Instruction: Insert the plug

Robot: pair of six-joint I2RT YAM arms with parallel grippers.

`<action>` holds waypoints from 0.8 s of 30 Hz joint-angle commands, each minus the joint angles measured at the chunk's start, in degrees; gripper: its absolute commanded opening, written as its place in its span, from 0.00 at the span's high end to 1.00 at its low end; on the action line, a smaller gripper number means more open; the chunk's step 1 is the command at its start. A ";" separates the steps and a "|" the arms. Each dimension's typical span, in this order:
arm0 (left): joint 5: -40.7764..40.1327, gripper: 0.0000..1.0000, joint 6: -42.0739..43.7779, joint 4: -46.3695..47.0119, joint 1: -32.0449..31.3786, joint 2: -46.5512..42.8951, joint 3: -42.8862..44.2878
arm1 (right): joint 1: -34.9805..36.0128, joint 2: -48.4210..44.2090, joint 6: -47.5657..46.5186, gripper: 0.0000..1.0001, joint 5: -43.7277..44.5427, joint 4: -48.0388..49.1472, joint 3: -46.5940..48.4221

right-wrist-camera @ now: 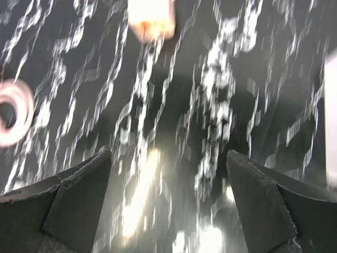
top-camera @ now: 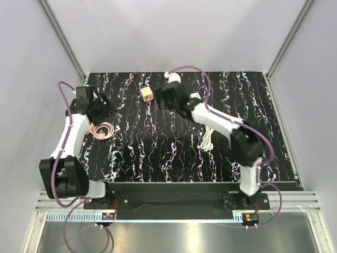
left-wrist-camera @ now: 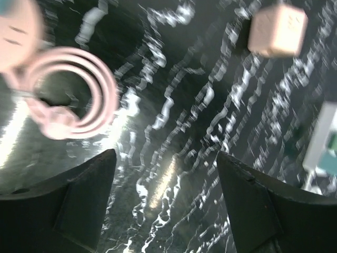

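My left gripper (left-wrist-camera: pixel 166 176) is open above the bare black marbled mat, with nothing between its fingers. In the top view, the left gripper (top-camera: pixel 99 108) hangs at the mat's left, just behind a pink coiled cable (top-camera: pixel 102 129). My right gripper (top-camera: pixel 164 98) is open too, near the back middle, and its jaws (right-wrist-camera: pixel 168 179) are empty. A white power strip (top-camera: pixel 172 77) shows partly behind the right wrist. Its edge, carrying a green-teal patch (left-wrist-camera: pixel 330 141), is at the right of the left wrist view. I cannot tell whether that patch is the plug.
A beige cube (top-camera: pixel 147 94) sits between the two grippers and also shows in both wrist views as the cube (left-wrist-camera: pixel 276 29) (right-wrist-camera: pixel 151 18). A bundled white cord (top-camera: pixel 208 138) lies under the right arm. Grey walls enclose the mat on three sides.
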 commanded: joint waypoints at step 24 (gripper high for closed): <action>23.37 0.19 -9.98 22.16 4.02 -0.47 -13.01 | -2.12 53.85 -15.44 0.00 -2.36 0.02 65.21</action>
